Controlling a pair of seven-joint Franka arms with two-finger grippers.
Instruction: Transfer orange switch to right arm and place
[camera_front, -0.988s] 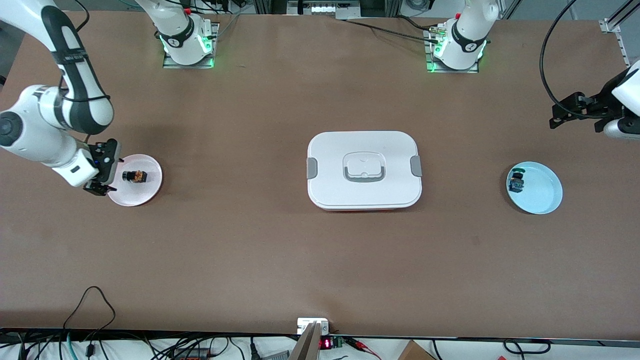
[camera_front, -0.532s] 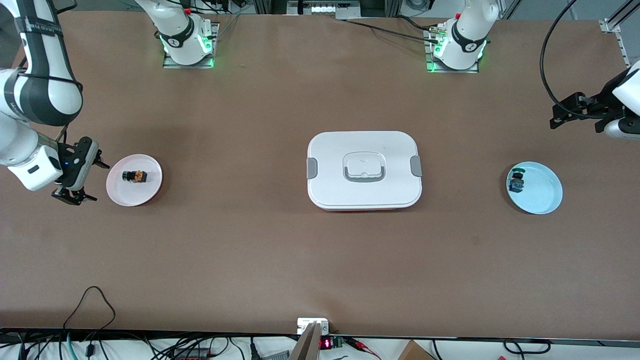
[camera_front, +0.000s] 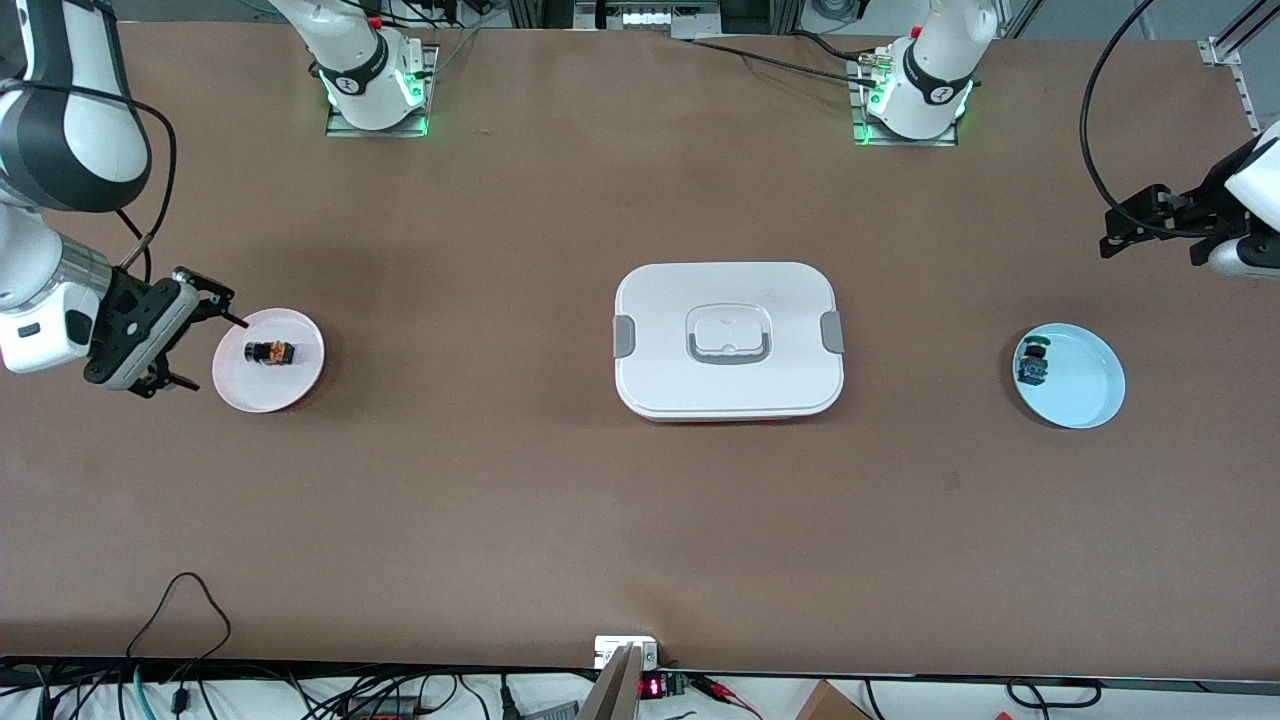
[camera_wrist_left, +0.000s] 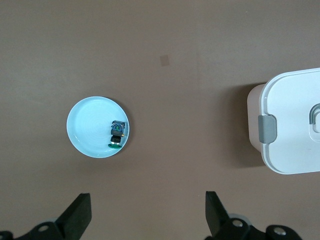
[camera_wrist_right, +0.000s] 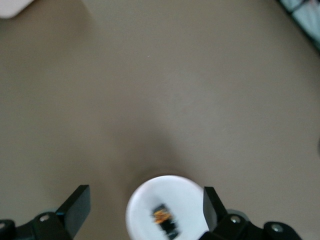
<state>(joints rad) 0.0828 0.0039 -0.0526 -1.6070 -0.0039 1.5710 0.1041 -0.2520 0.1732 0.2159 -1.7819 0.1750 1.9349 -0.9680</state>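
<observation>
The orange switch (camera_front: 269, 352) lies on the pink plate (camera_front: 300, 385) — placed, I judge. My right gripper (camera_front: 190, 335) hangs wide beside that plate; my left gripper (camera_front: 1120, 232) waits wide, well apart.
</observation>
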